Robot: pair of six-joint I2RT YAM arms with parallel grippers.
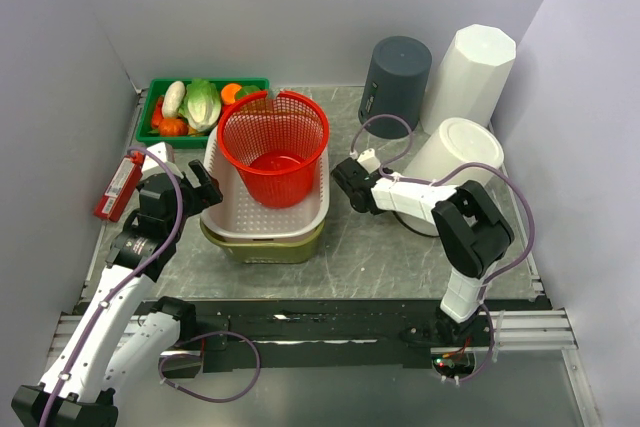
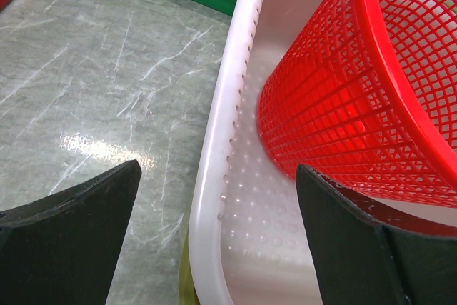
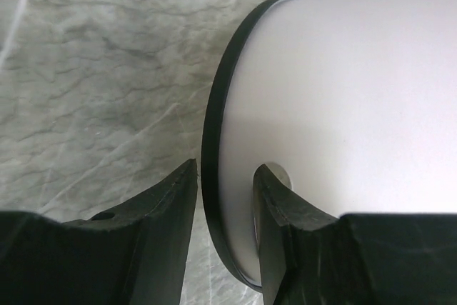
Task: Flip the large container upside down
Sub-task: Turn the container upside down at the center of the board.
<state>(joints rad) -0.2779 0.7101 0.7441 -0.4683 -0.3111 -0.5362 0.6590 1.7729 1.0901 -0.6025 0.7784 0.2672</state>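
Two arms over a grey marble tabletop [image 1: 380, 247]. Left gripper [image 1: 205, 187] [image 2: 218, 169] is spread wide, one finger on either side of the left rim of the white perforated plastic basket [image 1: 225, 212] [image 2: 214, 141]. A red mesh plastic basket [image 1: 275, 147] [image 2: 357, 91] sits inside it. The round white plastic tub [image 1: 462, 147] [image 3: 343, 105] stands base-up at right, in front of the dark grey bin [image 1: 397, 77]. Right gripper [image 1: 347, 185] [image 3: 225, 169] shows a narrow gap. The tub's black rim [image 3: 214, 119] lines up with that gap; cannot tell if it is pinched.
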